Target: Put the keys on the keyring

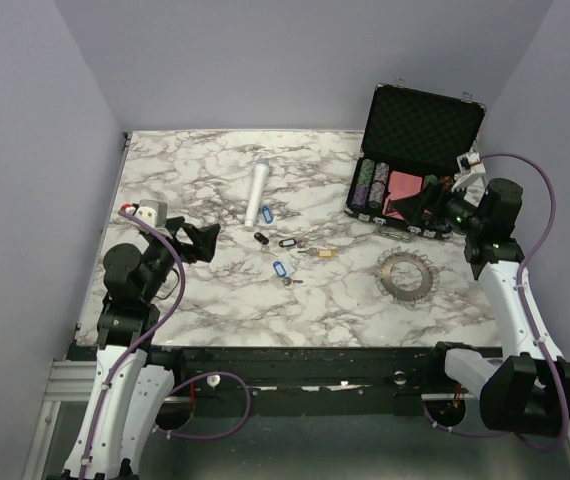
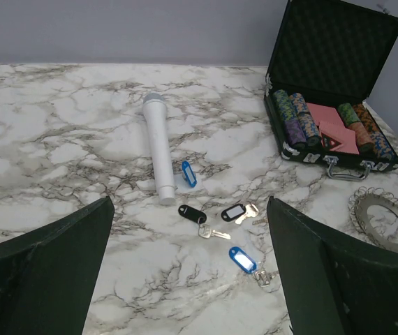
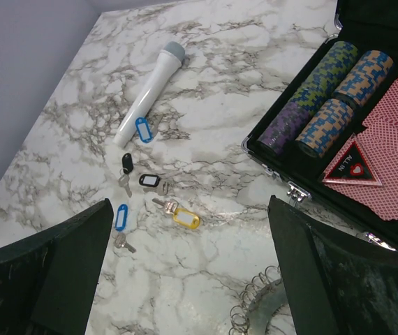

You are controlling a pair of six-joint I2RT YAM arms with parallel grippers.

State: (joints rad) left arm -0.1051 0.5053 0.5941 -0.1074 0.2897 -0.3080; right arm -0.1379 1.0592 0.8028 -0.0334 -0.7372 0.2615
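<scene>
Several keys (image 1: 285, 250) lie loose on the marble table (image 1: 215, 300), mid-table. In the left wrist view I see blue tags (image 2: 242, 259) (image 2: 188, 173) and black tags (image 2: 192, 213) (image 2: 233, 211). The right wrist view adds a yellow tag (image 3: 186, 220). The keyring (image 1: 405, 274), a silvery ring with a looped fringe, lies flat to the right of the keys; it also shows as the keyring (image 2: 386, 220) and, partly cut off, the keyring (image 3: 262, 307). My left gripper (image 1: 200, 242) (image 2: 192, 279) hovers open left of the keys. My right gripper (image 1: 420, 212) (image 3: 188, 279) hovers open beyond the keyring. Both are empty.
A white cylinder (image 1: 257, 192) lies behind the keys, one blue tag beside its end. An open black case (image 1: 415, 150) with striped poker chips (image 3: 318, 98) and red cards stands at the back right, close to my right gripper. Grey walls enclose the table.
</scene>
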